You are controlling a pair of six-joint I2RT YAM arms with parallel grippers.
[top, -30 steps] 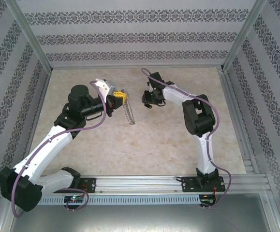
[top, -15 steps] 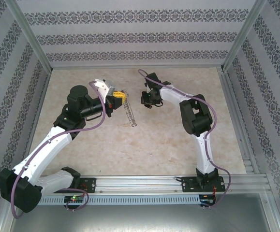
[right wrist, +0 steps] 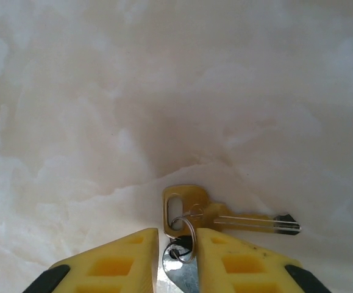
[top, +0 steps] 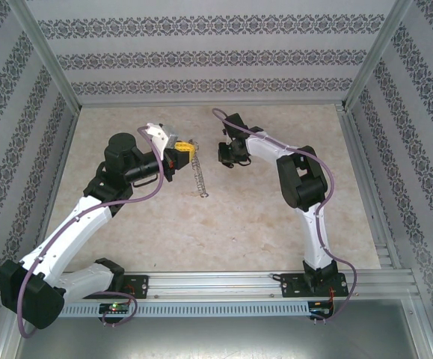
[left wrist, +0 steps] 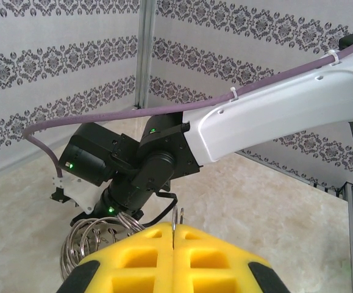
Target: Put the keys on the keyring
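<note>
Right wrist shows the right gripper [right wrist: 177,256] narrowly parted astride the brass and silvery keys [right wrist: 194,204] on the pale marble table [right wrist: 103,91], grip uncertain; pinch squarely before lifting; left gripper [left wrist: 173,238] clamps the large silvery wire keyring [top: 199,177].

The top external camera sits above and behind the arm bases and looks down and forward over the whole desk [top: 276,224] from far off. The left wrist camera sits just behind the left pincer [left wrist: 173,235] and faces level across the desk at the right arm [left wrist: 274,116], which the overhead view shares. The right wrist camera looks steeply down past the right pincer [right wrist: 177,244], close to the desk surface.
</note>
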